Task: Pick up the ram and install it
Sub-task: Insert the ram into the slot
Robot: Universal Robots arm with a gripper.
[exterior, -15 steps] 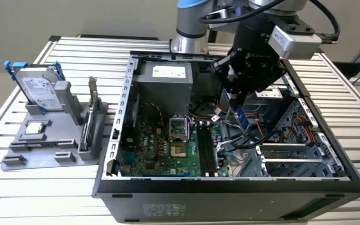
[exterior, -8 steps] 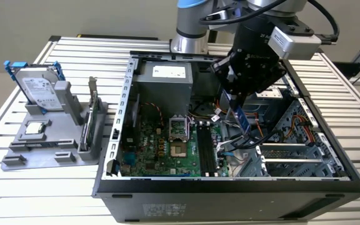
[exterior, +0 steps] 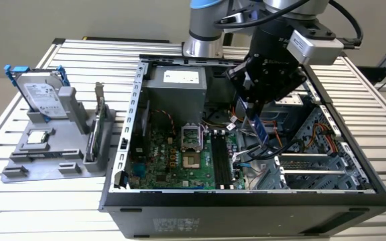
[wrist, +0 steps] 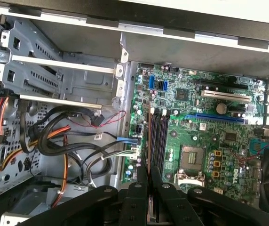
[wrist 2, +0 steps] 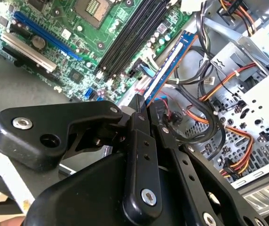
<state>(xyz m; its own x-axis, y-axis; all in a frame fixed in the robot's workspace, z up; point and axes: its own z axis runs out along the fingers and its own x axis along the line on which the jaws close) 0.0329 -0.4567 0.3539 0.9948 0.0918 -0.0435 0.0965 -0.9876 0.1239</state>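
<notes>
1. Exterior view: looked down from above and in front at the open computer case (exterior: 247, 201) on the slatted worktop (exterior: 18, 201), far enough to take in both.
2. First wrist view: peered close past the black jaws onto the motherboard (wrist: 191, 122).
3. Second wrist view: same board (wrist 2: 78, 56), closer, tilted. Shared memory slots (wrist: 158, 136) and cables (wrist 2: 209, 113).

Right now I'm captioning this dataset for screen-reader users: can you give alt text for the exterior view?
A robot arm's gripper holds the ram upright above an open computer case, over the cables just to the exterior view's right of the green motherboard. On the exterior view's left, a grey stand holds a hard drive.
</notes>
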